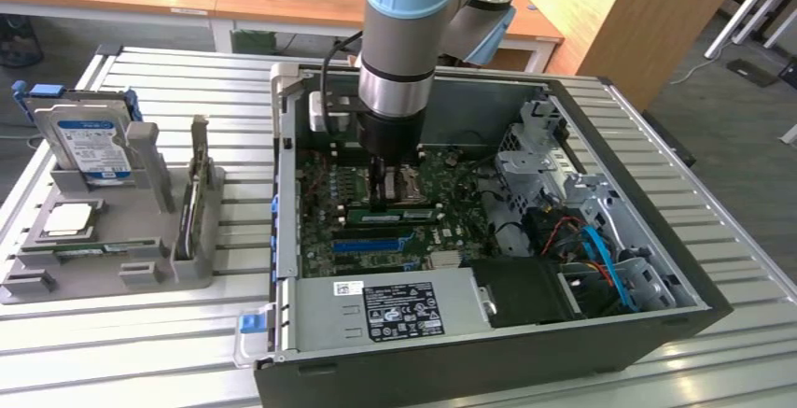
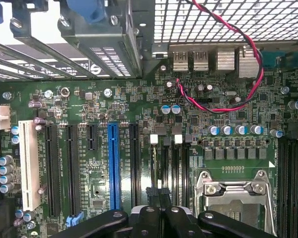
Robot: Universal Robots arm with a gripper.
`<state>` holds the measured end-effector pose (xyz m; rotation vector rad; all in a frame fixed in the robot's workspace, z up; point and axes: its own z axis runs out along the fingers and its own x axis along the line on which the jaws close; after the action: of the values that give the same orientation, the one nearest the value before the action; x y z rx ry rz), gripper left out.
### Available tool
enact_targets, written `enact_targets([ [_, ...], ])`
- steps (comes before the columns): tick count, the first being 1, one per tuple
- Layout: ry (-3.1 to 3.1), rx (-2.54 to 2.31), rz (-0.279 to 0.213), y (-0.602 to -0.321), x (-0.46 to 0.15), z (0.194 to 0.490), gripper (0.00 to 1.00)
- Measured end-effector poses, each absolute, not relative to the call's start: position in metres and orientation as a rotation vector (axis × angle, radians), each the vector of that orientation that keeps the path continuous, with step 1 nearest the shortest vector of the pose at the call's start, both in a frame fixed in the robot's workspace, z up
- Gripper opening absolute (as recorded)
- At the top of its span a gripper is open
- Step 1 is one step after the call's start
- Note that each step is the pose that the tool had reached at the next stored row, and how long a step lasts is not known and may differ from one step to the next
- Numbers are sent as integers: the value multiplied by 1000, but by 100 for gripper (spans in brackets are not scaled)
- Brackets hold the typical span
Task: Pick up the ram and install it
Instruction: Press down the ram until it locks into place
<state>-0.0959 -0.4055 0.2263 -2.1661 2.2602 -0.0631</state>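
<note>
My gripper (image 1: 381, 189) reaches down into the open computer case (image 1: 697, 287), over the green motherboard (image 2: 139, 99). Its black fingers (image 2: 150, 213) are pressed together with nothing between them, and the gripper (image 2: 157, 194) hangs just over the memory slots beside the silver processor socket (image 2: 236, 198). The ram (image 1: 396, 213), a long green stick, stands in one of those slots between the socket and the blue card slot (image 2: 113, 163). From the wrist view I see its thin top edge (image 2: 153, 166) running away from my fingertips. I cannot tell whether the fingertips touch it.
A grey holder (image 1: 137, 273) at the exterior view's left carries a blue-labelled hard drive (image 1: 88, 142), a square processor chip (image 1: 73, 221) and a thin board on edge (image 1: 197, 184). The case holds a power supply (image 1: 392, 310), a drive cage (image 1: 536, 156) and red-black wires (image 2: 228, 106).
</note>
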Motion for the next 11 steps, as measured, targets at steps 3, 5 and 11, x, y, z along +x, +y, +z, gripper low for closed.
enact_targets([
  [3,2260,-2166,-63,-406,-96,226,10],
  [5,2260,-2166,-63,-405,-96,226,10],
  [11,2260,-2166,-63,-406,-96,224,10],
])
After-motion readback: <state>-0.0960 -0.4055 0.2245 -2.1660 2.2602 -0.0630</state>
